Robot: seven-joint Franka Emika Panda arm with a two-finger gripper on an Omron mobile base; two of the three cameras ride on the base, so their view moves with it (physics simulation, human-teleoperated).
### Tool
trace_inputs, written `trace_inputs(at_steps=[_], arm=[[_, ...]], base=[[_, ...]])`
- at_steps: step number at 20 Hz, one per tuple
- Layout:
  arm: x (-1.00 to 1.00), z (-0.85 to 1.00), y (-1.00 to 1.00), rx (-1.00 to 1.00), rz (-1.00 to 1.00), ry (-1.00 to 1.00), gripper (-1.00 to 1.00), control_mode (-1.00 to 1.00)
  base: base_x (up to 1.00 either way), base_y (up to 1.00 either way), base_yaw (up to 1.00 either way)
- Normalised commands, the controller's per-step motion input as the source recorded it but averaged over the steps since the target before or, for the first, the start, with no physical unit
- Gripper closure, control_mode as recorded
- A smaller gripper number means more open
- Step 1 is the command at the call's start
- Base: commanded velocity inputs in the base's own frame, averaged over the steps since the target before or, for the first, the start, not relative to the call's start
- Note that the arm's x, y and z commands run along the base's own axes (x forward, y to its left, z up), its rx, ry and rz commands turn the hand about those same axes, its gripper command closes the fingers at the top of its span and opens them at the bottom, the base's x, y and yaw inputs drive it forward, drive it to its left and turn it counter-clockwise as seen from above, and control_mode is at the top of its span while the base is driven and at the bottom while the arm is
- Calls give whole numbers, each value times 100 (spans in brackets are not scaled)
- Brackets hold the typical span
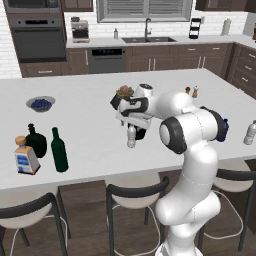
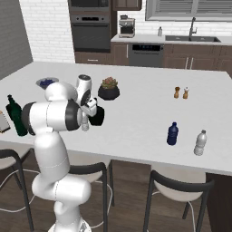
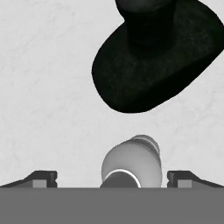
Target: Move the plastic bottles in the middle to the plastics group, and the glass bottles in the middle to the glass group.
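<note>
I have the arm reaching out over the middle of the counter, a broad white island with stools along its near edge. Two things stand in the middle: a squat black flask and, right beside it, the small clear plastic bottle. In the left base view that bottle hangs directly under the hand, with the flask's dark body just behind it.

Far to the left sits the glass group: another black flask, the square cork-stoppered bottle and the tall green bottle close by them. Far to the right sits the plastics group: the small dark blue bottle and a clear bottle near the counter's corner.

The gripper is poised above the middle plastic bottle. I look straight down on its cap, and the jaws stand spread wide, one tip on either side, neither touching it.

I judge the step in hand to be the pick of the plastic bottle. The next move calls for a straight descent around the neck and body, keeping clear of the flask, then closing, lifting and carrying it right to the blue bottle.
</note>
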Motion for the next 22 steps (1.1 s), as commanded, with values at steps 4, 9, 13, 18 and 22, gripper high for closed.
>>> trace_inputs(at_steps=[4,9,13,18,22], arm=[[0,-14,-2,-6,-1,0,-100,-100],[0,-7,-15,-5,0,0,-100,-100],[0,-5,-2,-1,0,0,100,-100],[0,-2,-7,0,0,0,100,-100],[-24,4,-23,1,0,0,100,-100]], base=[[0,0,0],[0,0,0],[0,0,0],[0,0,0],[0,0,0]])
